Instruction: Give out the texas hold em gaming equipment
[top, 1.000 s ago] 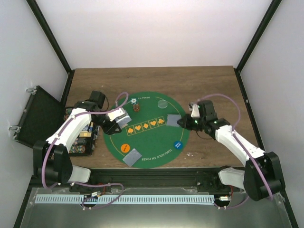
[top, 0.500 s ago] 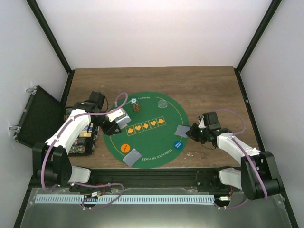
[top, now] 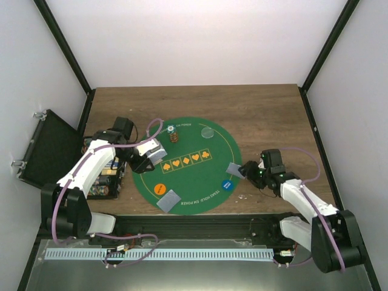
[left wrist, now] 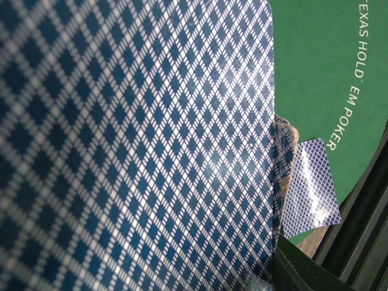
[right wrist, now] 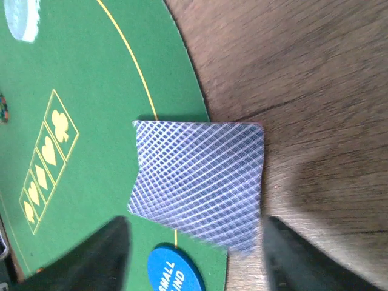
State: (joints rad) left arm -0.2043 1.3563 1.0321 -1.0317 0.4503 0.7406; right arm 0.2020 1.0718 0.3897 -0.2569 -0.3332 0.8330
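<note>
Centrally, a green mat (top: pixel 200 176) bearing cards (top: pixel 170 200) lies on the wooden table (top: pixel 267 109).

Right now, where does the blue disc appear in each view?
Top external: the blue disc lies at the near right rim of the green mat, just nearer than a card.
Left wrist: not in it; a deck fills most of the picture.
Right wrist: at the bottom edge, left of centre, below the same card.
Shared landmark: the green mat, seen in all three views.
</note>
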